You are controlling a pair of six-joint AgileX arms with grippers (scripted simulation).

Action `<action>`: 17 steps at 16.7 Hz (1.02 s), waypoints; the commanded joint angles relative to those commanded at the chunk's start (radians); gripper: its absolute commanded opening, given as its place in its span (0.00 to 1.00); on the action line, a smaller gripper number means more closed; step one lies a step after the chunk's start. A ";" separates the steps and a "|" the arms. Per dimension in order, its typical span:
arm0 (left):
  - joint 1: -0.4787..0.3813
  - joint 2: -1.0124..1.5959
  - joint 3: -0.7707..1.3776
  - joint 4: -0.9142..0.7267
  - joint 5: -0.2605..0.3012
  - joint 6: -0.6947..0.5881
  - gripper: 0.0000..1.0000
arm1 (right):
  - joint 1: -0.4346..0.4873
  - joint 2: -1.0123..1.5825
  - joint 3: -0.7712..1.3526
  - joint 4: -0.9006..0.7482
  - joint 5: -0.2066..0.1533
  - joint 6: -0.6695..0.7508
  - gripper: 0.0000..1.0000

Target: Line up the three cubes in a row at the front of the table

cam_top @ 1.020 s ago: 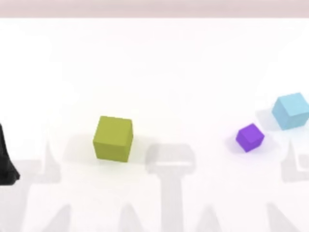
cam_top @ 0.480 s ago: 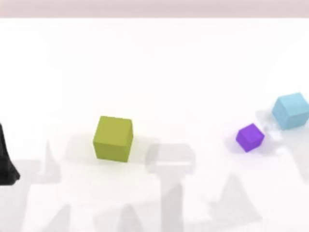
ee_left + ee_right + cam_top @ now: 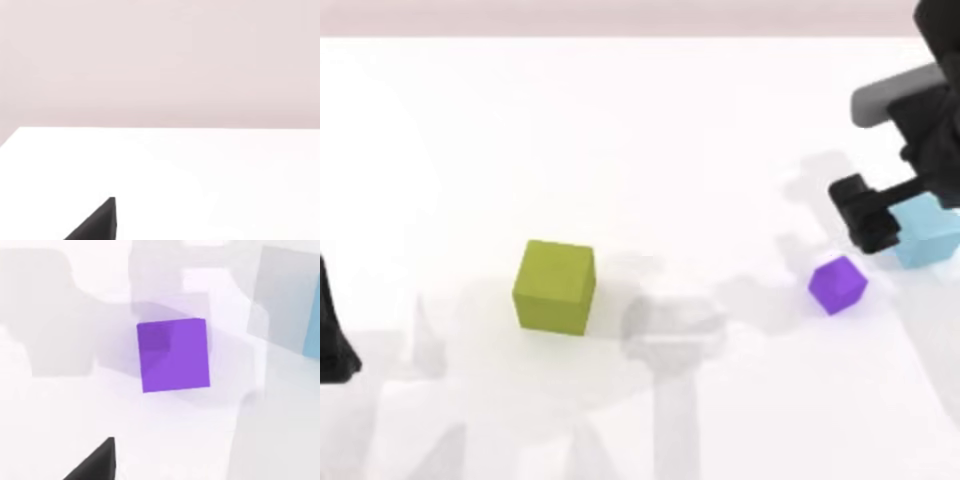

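Note:
Three cubes rest apart on the white table (image 3: 670, 140). The large olive-green cube (image 3: 555, 286) is left of centre. Far right stands the light-blue cube (image 3: 928, 232), with the small purple cube (image 3: 837, 284) just in front and to its left. My right gripper (image 3: 861, 213) hangs open beside the light-blue cube's left face, behind the purple cube, holding nothing. Its wrist view looks down on the purple cube (image 3: 173, 355); a sliver of the light-blue cube (image 3: 313, 335) and one finger (image 3: 97, 465) show. My left gripper (image 3: 332, 335) is parked open at the left edge.
A pale pinkish edge strip (image 3: 640, 18) runs along the table's far side. The left wrist view shows only bare table (image 3: 200, 170), a plain pinkish backdrop and one dark finger (image 3: 97, 225). Arm shadows lie across the front of the table.
My right arm has come into the top view from the upper right, down beside the light-blue cube. The cubes and the left arm have not moved.

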 joint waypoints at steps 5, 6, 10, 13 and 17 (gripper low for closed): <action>0.000 0.000 0.000 0.000 0.000 0.000 1.00 | 0.053 0.289 0.216 -0.155 -0.001 -0.017 1.00; 0.000 0.000 0.000 0.000 0.000 0.000 1.00 | 0.058 0.315 0.237 -0.169 -0.001 -0.019 1.00; 0.000 0.000 0.000 0.000 0.000 0.000 1.00 | 0.063 0.336 0.253 -0.181 -0.001 -0.020 1.00; 0.000 0.000 0.000 0.000 0.000 0.000 1.00 | 0.058 0.335 0.247 -0.176 -0.001 -0.020 1.00; 0.000 0.000 0.000 0.000 0.000 0.000 1.00 | 0.062 0.378 0.178 -0.064 -0.001 -0.021 1.00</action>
